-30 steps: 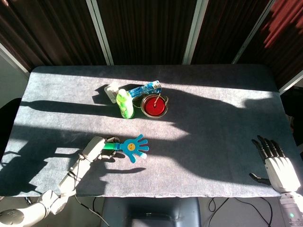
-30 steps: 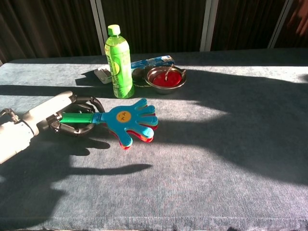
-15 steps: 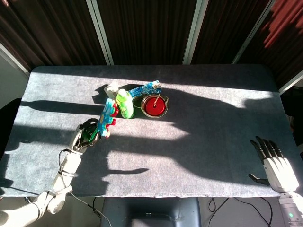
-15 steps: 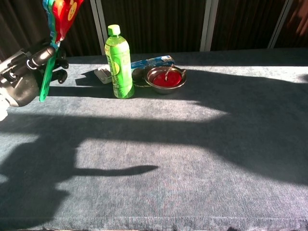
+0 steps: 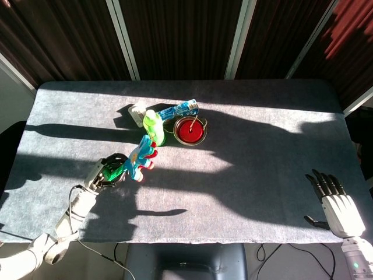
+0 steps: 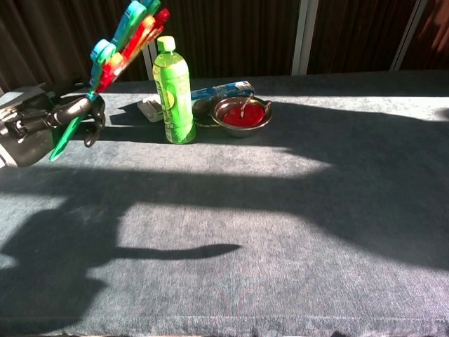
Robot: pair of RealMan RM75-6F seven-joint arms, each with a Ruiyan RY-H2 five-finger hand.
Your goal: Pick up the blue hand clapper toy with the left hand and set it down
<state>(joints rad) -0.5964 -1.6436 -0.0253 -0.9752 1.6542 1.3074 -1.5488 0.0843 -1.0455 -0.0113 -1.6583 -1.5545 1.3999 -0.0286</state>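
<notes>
Since half a second ago, the clapper [image 6: 123, 43] has tipped over more to the right, and it is up in the air above the gray tabletop [image 5: 245, 169]. The left hand [image 6: 42, 125] holds it, with fingers [image 6: 90, 119] wrapped around the green handle and the toy's blue palm sticking up past them. The right hand [image 5: 335, 204] hovers above the near right edge, fingers spread, holding nothing. A green bottle [image 6: 172, 91] stands near the clapper.
</notes>
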